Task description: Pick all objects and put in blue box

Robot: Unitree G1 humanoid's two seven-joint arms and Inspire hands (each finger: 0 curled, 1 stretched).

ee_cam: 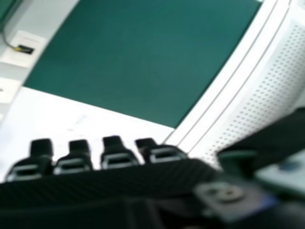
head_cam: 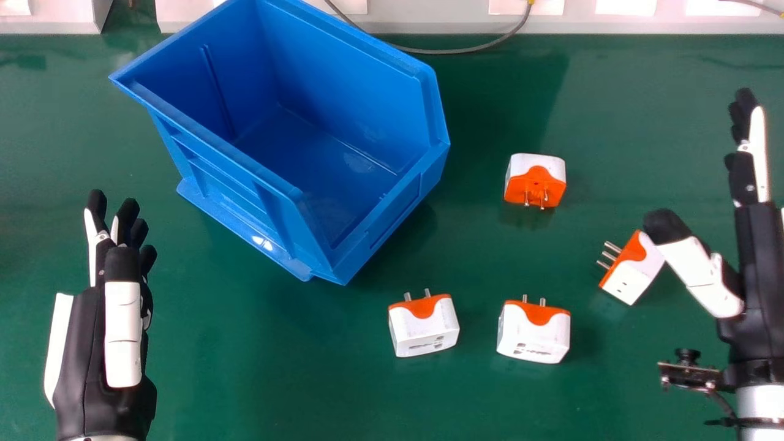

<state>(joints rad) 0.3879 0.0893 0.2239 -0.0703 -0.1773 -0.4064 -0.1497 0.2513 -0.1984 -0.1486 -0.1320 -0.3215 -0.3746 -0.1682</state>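
Note:
In the head view my left hand is open above the left of the table, left of the blue box. My right hand is open at the right edge, its thumb pointing inward over one corner of a tilted white and orange adapter. Three more adapters lie on the table: one right of the box, one below the box's near corner, and one to the right of that. The box's visible floor holds nothing. In the right hand view my right hand has its fingertips extended.
The green table carries the box and adapters. Behind it runs a white ledge with a grey cable looping onto the table's far edge. A small bracket sits at my right wrist.

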